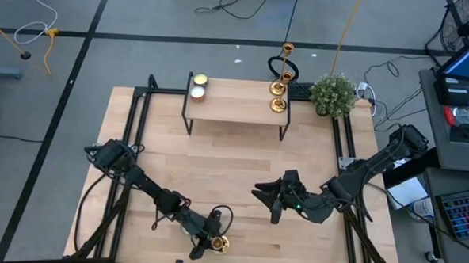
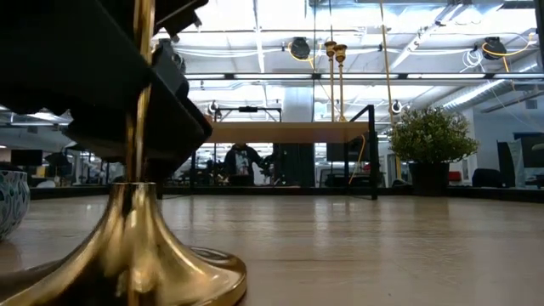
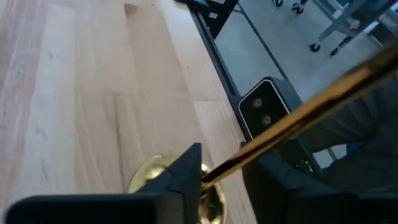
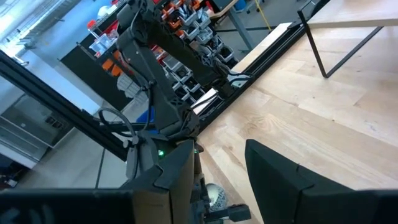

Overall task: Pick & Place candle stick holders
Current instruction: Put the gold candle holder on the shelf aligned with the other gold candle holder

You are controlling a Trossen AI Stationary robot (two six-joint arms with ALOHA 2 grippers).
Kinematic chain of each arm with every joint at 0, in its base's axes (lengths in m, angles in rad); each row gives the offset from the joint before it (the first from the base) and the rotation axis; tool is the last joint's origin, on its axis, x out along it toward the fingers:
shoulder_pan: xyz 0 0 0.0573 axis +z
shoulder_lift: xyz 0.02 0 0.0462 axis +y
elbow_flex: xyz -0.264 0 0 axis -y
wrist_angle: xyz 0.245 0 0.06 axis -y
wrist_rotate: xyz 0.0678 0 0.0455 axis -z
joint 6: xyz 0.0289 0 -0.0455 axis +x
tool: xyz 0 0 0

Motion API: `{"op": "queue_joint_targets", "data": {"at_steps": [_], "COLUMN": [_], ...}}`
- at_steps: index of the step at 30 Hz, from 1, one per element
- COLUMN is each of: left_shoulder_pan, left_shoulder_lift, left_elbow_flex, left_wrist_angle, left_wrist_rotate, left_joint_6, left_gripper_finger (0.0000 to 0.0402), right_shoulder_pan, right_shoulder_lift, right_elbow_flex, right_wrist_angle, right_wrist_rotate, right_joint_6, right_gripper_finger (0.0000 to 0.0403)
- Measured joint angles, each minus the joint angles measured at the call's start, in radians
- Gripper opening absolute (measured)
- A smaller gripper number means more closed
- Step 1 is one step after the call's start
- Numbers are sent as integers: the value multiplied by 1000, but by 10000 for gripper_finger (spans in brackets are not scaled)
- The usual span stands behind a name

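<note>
A gold candle stick holder (image 1: 219, 243) stands upright on its round base (image 2: 127, 263) close to the table's near edge. My left gripper (image 1: 212, 235) is shut on its slim stem (image 3: 292, 115). Two more tall gold candle stick holders (image 1: 278, 96) stand on a low wooden shelf (image 1: 236, 104) at the table's far side; their stems (image 2: 335, 85) also show in the low view. Right of the table's middle, my right gripper (image 1: 273, 200) hangs open above the wood, nothing between its fingers (image 4: 180, 177). My left gripper pinches the holder's stem (image 3: 214, 173) low down, just above the flared base, between its two fingers (image 3: 186, 171). The fingers come slanting down from the table's left and lie across the stem. The holder stays upright with its base (image 3: 149, 177) on the table.
Two round candles (image 1: 198, 84) sit on the shelf's left end. A potted plant (image 1: 333, 94) stands at the far right corner. A patterned bowl (image 2: 10, 200) shows at the low view's left edge. Bare wood lies between the shelf and both arms.
</note>
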Motion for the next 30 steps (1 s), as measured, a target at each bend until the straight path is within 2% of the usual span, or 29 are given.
{"op": "queue_joint_targets", "data": {"at_steps": [5,6,11,16,20,26,30], "left_shoulder_pan": [7,10,30,85,156,284,346], "left_shoulder_lift": [-29,-36,-128,-278,-424,-633,-703], "left_elbow_flex": [0,0,1,0,0,0,0], "left_wrist_angle": [-33,-45,-176,-422,-521,-534,-497], "left_wrist_rotate": [22,27,30,38,21,3,4], "left_joint_6": [-12,-16,-34,1,38,24,22], "left_gripper_finger": [23,17,20,17,17,17,17], "right_shoulder_pan": [0,0,0,0,-4,-30,-64], "right_shoulder_lift": [0,0,0,0,0,0,0], "right_elbow_flex": [0,0,0,0,0,0,0], "right_wrist_angle": [0,0,0,-1,-1,0,22], "right_wrist_rotate": [0,0,2,3,6,10,12], "right_joint_6": [-5,-6,-26,-45,-82,-143,-171], "right_gripper_finger": [144,144,144,144,144,144,144]}}
